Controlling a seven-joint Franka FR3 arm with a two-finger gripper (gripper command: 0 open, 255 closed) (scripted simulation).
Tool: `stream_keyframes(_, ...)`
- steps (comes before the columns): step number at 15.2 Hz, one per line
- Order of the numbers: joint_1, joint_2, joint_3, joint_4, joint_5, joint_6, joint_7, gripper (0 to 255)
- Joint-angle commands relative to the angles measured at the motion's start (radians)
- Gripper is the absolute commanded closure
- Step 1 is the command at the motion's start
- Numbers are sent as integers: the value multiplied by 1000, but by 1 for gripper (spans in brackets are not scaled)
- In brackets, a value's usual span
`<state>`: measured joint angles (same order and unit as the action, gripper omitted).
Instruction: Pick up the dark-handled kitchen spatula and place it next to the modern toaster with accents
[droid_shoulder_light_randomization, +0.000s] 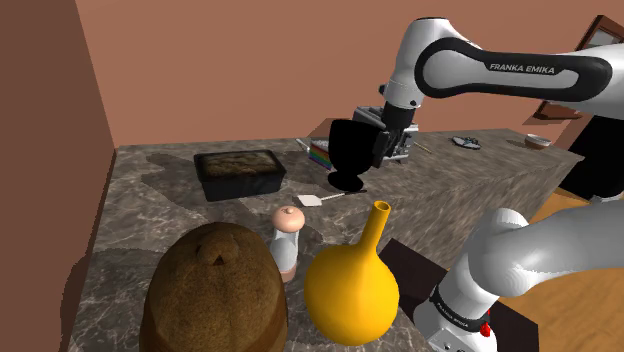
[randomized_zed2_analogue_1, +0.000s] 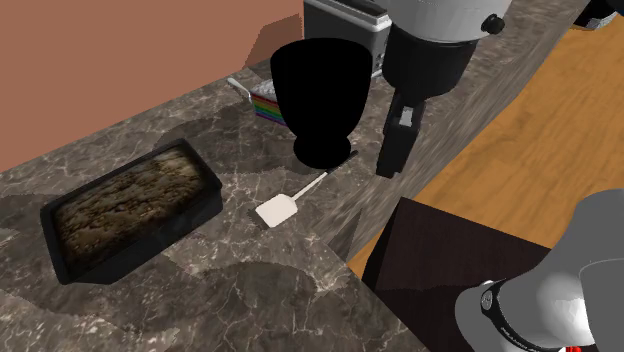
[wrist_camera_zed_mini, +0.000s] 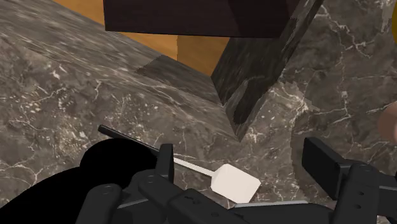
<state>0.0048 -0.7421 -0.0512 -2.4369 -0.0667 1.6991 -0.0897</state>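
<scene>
The spatula (randomized_zed2_analogue_1: 277, 209) lies flat on the dark marble counter (randomized_zed2_analogue_1: 200, 290). It has a white blade, a thin pale shaft and a dark handle end (wrist_camera_zed_mini: 127, 137) that runs up to the foot of a black goblet-shaped vessel (randomized_zed2_analogue_1: 322, 95). The silver toaster (randomized_zed2_analogue_1: 345, 20) stands just behind that vessel. My gripper (randomized_zed2_analogue_1: 398, 140) hangs above the counter's edge, to the second exterior view's right of the spatula, and touches nothing. In the wrist view my gripper (wrist_camera_zed_mini: 242, 156) is open, its fingers (wrist_camera_zed_mini: 167, 162) wide apart, with the spatula (wrist_camera_zed_mini: 235, 182) on the counter below them.
A dark baking pan (droid_shoulder_light_randomization: 240, 172) sits at the shoulder view's left, a rainbow-striped object (droid_shoulder_light_randomization: 320, 155) beside the vessel. Nearer the camera stand a yellow long-necked vase (droid_shoulder_light_randomization: 352, 285), a small grinder (droid_shoulder_light_randomization: 288, 235) and a brown round lump (droid_shoulder_light_randomization: 215, 295). The dark stand box (randomized_zed2_analogue_1: 450, 260) abuts the counter's corner.
</scene>
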Motion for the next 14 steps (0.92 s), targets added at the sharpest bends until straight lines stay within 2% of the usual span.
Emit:
stream_keyframes(1,0,0,0,0,0,0,0,0)
stream_keyframes(8,89,186,-160,-33,-94,212,-446,0)
stream_keyframes(14,172,404,-268,1,-116,393,-824,0)
